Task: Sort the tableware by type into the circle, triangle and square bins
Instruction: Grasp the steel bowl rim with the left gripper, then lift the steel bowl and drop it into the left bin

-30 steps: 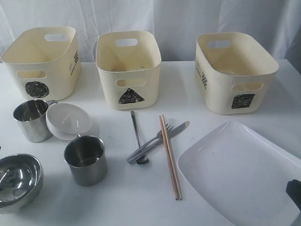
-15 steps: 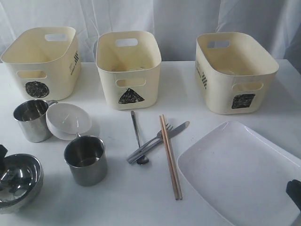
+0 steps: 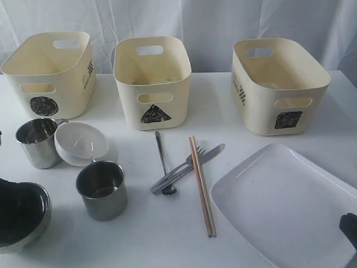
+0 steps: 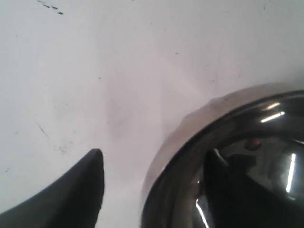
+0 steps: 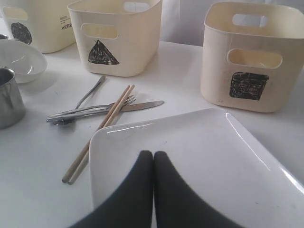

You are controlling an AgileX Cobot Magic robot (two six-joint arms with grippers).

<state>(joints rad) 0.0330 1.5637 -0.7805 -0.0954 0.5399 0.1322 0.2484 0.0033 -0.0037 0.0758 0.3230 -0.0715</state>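
My left gripper [image 3: 14, 211] hangs over the steel bowl [image 3: 42, 221] at the front left, open. One finger stands inside the bowl [image 4: 190, 159] and one outside, with the rim between them; the outer finger is apart from the rim. My right gripper [image 5: 153, 154] is shut and empty over the near part of the white plate [image 5: 213, 156]. Two steel mugs [image 3: 38, 142] [image 3: 102, 190] and a white bowl [image 3: 81, 142] stand in front of the circle bin [image 3: 50, 67]. Spoon [image 3: 160, 153], fork, knife [image 3: 211, 153] and chopsticks [image 3: 202, 187] lie below the triangle bin [image 3: 152, 84]. The square bin [image 3: 279, 84] stands at the right.
All three bins stand in a row along the back of the white table, against a white curtain. The cutlery pieces cross one another in a small heap. The plate [image 3: 284, 204] fills the front right corner.
My left gripper has come in from the left edge and moved over the steel bowl, now covering its inside. The right gripper and the other tableware have not moved.
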